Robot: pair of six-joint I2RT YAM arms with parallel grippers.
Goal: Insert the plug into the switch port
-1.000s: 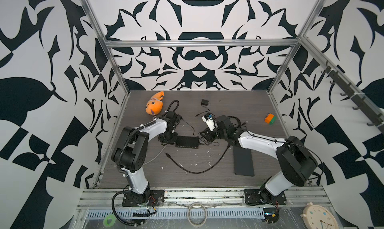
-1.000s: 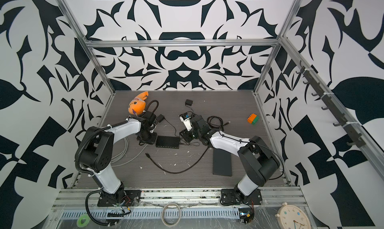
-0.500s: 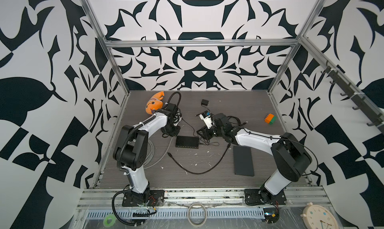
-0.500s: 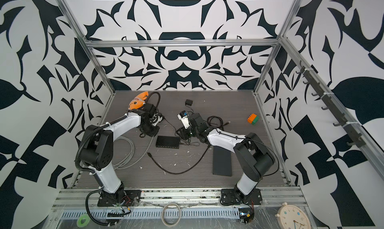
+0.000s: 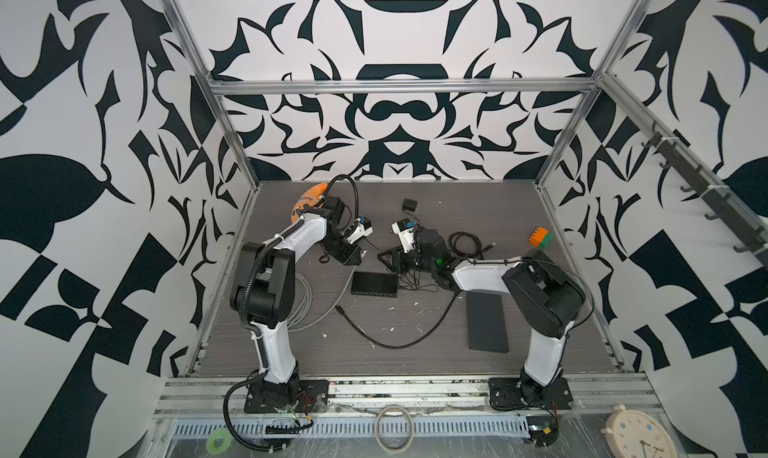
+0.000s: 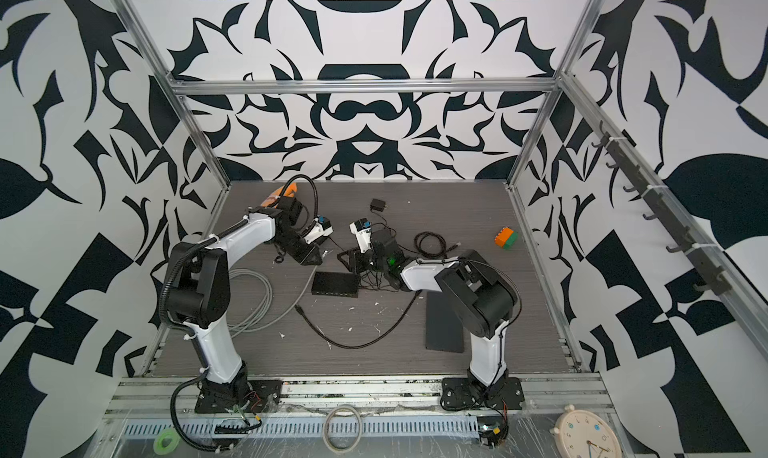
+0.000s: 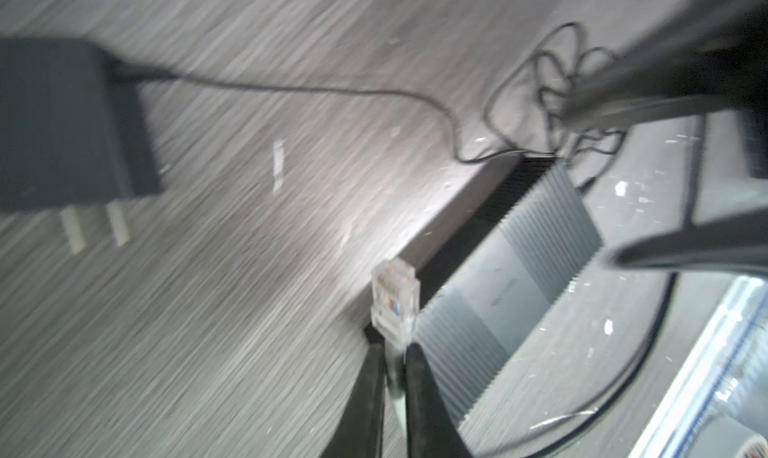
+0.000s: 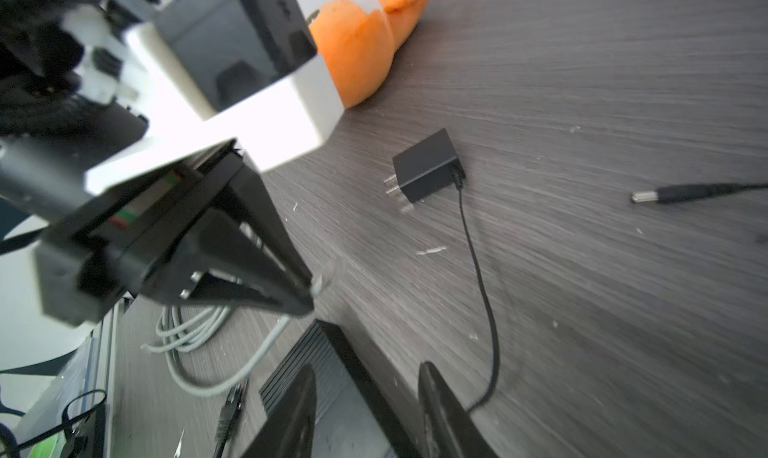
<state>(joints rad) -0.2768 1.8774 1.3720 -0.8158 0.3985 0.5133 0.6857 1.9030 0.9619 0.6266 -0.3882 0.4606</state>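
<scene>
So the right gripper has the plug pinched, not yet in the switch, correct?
Not quite: the left gripper pinches the plug, not the right one, as the left wrist view shows. The rest stands: the plug is not yet in the switch.

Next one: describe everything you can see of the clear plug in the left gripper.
The plug is a small clear plastic network connector with thin coloured wires showing inside. The left gripper is shut on its rear end, so most of its body sticks out past the black fingertips. Its gray cable trails behind. It hangs near the black ribbed switch, not in any port.
</scene>
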